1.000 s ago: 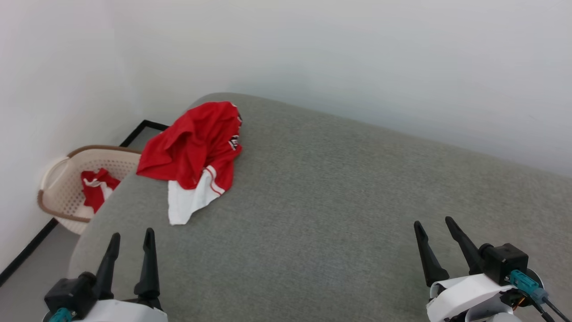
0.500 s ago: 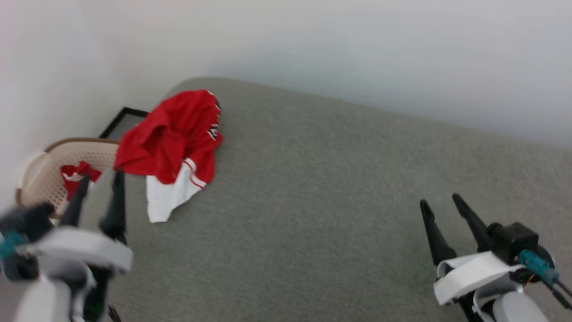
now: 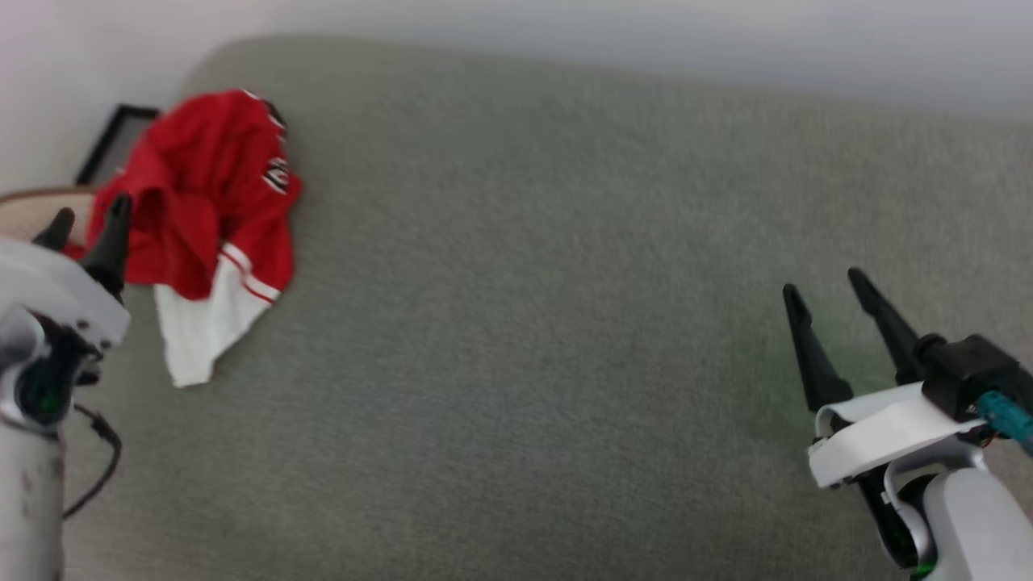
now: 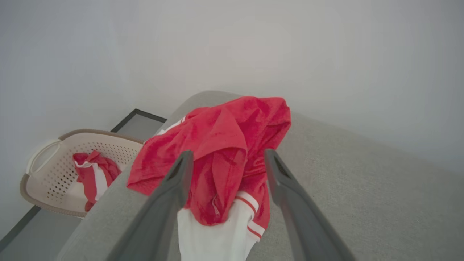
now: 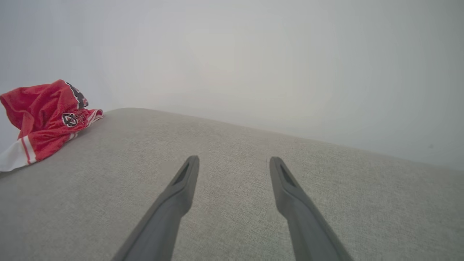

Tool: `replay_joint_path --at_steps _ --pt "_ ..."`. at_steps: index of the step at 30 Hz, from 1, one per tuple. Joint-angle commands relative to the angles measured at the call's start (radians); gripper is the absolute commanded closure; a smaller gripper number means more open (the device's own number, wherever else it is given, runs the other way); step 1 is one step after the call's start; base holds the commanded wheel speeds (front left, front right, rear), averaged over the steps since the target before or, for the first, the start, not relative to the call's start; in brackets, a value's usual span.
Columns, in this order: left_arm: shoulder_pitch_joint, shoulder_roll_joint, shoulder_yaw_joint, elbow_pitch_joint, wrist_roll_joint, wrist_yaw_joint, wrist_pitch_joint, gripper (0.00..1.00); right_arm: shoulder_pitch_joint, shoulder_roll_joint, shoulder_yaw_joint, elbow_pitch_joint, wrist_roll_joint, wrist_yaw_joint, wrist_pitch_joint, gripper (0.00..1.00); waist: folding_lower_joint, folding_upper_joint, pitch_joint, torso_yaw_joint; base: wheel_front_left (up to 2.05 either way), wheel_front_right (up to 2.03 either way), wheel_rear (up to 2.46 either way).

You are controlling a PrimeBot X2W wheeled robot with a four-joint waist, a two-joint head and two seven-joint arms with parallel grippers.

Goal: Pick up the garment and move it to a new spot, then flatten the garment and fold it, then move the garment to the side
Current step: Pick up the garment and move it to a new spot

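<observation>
Garment (image 3: pixel 202 194): lying crumpled in a heap at the far left corner of the grey cushioned surface (image 3: pixel 524 339), red body bunched high, one white sleeve (image 3: pixel 198 331) with red-and-white striped trim spilling toward the near side, a scrap of black-and-white lettering showing on the right-hand fold. Left tool (image 3: pixel 90 211): hovering at the heap's left edge in the head view, blurred there, fingers spread wide and gripping nothing. In the left wrist view, left tool (image 4: pixel 228 153) framing the red bunch (image 4: pixel 224 134) between its two released fingers; not possible to tell whether the tips are touching the cloth. Right tool (image 3: pixel 823 284): hanging over bare grey fabric at the near right, well apart from the heap, fingers splayed and empty. In the right wrist view, right tool (image 5: pixel 235 159) pointing across the bare surface toward the pale wall (image 5: pixel 232 54), with the red heap (image 5: pixel 47 108) sitting far off to that view's left. Basket (image 4: pixel 54 181): pale, perforated, brown-rimmed, standing on the floor beyond the surface's left corner and holding another red-and-white cloth (image 4: pixel 92 170).
</observation>
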Motion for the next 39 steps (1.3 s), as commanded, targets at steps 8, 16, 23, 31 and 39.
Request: replay_joint_path --at_steps 8,16,23,31,39 --pt "-0.219 0.001 -0.048 0.319 -0.045 0.001 0.143 0.00 -0.039 -0.019 -0.009 -0.110 -0.033 -0.001 0.060 0.00 0.0000 0.0000 0.220 -0.075 0.00 0.00 0.00" --pt "-0.328 -0.011 -0.090 0.522 -0.022 0.024 0.216 0.00 -0.052 -0.023 -0.008 -0.180 -0.042 -0.001 0.105 0.00 0.0000 0.0000 0.274 -0.082 0.00 0.00 0.00" --pt "-0.358 -0.042 -0.116 0.655 -0.013 0.019 0.197 0.29 -0.054 -0.020 -0.009 -0.212 -0.042 -0.001 0.135 0.00 0.0000 0.0000 0.293 -0.091 0.00 0.00 0.00" --pt "-0.411 0.000 -0.131 0.658 0.001 0.001 0.066 1.00 -0.031 -0.015 -0.031 -0.208 -0.024 -0.001 0.127 0.00 0.0000 0.0000 0.255 -0.079 0.00 0.00 0.00" --pt "-0.468 0.064 -0.195 0.561 0.035 -0.003 -0.082 1.00 0.000 0.009 -0.056 -0.171 -0.003 -0.001 0.093 0.00 0.0000 0.0000 0.166 -0.049 0.00 0.00 0.00"
